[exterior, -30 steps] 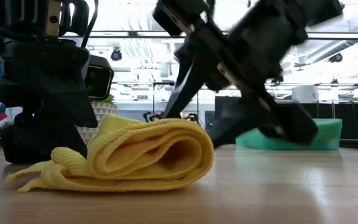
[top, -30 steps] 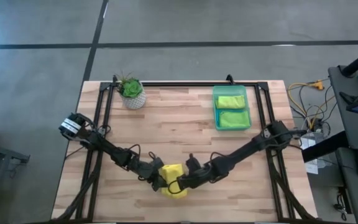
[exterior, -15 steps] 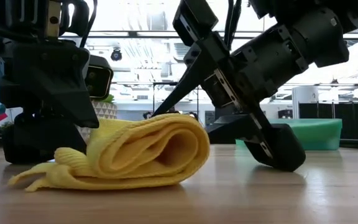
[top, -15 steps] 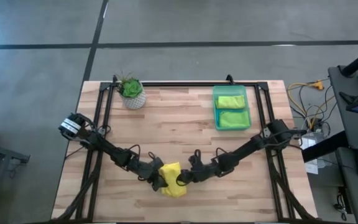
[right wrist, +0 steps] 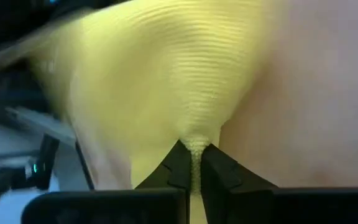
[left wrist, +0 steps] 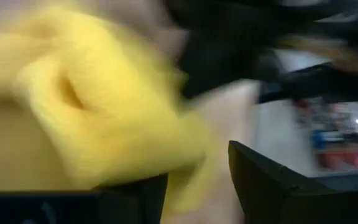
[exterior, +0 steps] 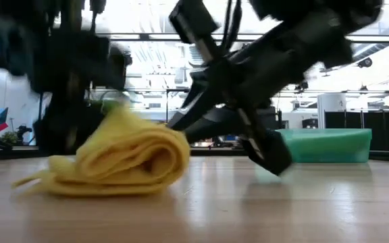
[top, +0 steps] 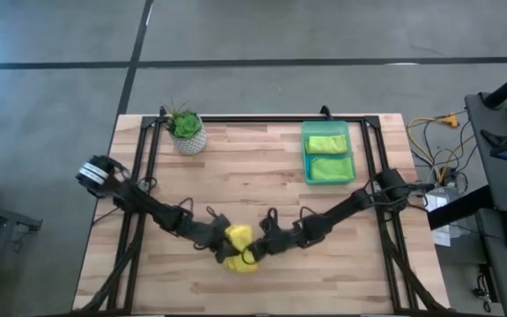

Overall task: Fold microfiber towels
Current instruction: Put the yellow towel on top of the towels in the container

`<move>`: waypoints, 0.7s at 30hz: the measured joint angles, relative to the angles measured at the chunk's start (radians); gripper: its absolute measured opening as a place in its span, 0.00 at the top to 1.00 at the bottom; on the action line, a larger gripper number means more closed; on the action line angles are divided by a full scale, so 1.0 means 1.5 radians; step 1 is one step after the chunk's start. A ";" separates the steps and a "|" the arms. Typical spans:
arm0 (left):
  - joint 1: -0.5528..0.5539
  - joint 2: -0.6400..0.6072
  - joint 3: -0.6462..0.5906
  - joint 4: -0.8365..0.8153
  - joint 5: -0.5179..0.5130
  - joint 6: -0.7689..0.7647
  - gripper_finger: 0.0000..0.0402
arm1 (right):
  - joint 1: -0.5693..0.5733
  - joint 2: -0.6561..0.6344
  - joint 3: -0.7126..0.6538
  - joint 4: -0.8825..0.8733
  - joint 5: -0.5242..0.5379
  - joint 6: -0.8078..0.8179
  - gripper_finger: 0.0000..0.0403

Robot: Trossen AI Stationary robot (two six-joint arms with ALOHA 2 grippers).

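A bright yellow microfiber towel (top: 238, 239) lies bunched in a loose roll (exterior: 127, 162) on the wooden table near its front edge. My right gripper (top: 254, 253) is at the towel's right side, shut on it (right wrist: 194, 152). My left gripper (top: 220, 246) stands at the towel's left side with its fingers apart (left wrist: 194, 186). Some cloth (left wrist: 73, 93) reaches between those fingers, and bare table shows beside one of them. Two folded lime green towels (top: 327, 155) lie in the green bin. My right gripper pinches a ridge of the yellow cloth (right wrist: 195, 144) between its two fingertips, on the roll's upper right side (exterior: 181, 128). The fingers come low and slanting from the table's right. One layer or several, I cannot tell. The towel rests on the table. My left gripper: the blurred view does not show whether it touches the cloth.
A translucent green bin (top: 306, 167) stands at the back right, also seen in the low view (exterior: 329, 145). A potted plant (top: 186, 130) stands at the back left. Black frame rails run along the table's left, right and far edges.
My right gripper has shut on the towel's right side and gone toward the table's left. The roll's right end has moved left, so the bundle is shorter and taller. My left gripper and the towel have shifted a little toward the far edge.
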 joint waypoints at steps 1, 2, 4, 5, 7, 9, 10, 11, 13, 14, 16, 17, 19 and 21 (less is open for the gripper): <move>0.000 -0.027 -0.003 0.006 -0.001 0.008 0.63 | -0.001 -0.007 0.003 -0.007 0.005 -0.007 0.97; 0.000 -0.058 -0.006 0.010 0.000 0.018 0.65 | -0.002 -0.016 0.009 -0.016 0.010 -0.016 0.97; -0.001 -0.116 -0.009 0.009 -0.004 0.045 0.68 | -0.003 -0.039 0.024 -0.057 0.009 -0.039 0.97; 0.000 -0.149 -0.010 0.001 -0.014 0.064 0.70 | -0.003 -0.051 0.035 -0.092 0.007 -0.054 0.97; 0.002 -0.210 -0.010 -0.001 -0.032 0.099 0.73 | -0.004 -0.077 0.061 -0.191 0.010 -0.089 0.98; 0.002 -0.269 -0.010 -0.022 -0.045 0.128 0.76 | -0.010 -0.103 0.091 -0.289 0.024 -0.131 0.98; 0.002 -0.296 -0.010 -0.032 -0.052 0.141 0.77 | -0.013 -0.115 0.107 -0.333 0.031 -0.152 0.98; 0.002 -0.321 -0.010 -0.045 -0.056 0.154 0.77 | -0.018 -0.130 0.123 -0.379 0.035 -0.174 0.98; 0.003 -0.365 -0.010 -0.066 -0.068 0.182 0.79 | -0.025 -0.153 0.158 -0.475 0.045 -0.217 0.98; 0.003 -0.385 -0.010 -0.077 -0.071 0.197 0.79 | -0.027 -0.164 0.176 -0.527 0.053 -0.239 0.98; 0.004 -0.414 -0.010 -0.096 -0.085 0.219 0.79 | -0.032 -0.182 0.212 -0.637 0.079 -0.289 0.98; 0.004 -0.425 -0.010 -0.107 -0.091 0.228 0.79 | -0.035 -0.192 0.229 -0.683 0.093 -0.315 0.98; 0.004 -0.439 -0.010 -0.132 -0.108 0.236 0.79 | -0.046 -0.209 0.266 -0.779 0.121 -0.368 0.98; 0.005 -0.443 -0.010 -0.150 -0.127 0.236 0.79 | -0.061 -0.224 0.300 -0.869 0.141 -0.419 0.98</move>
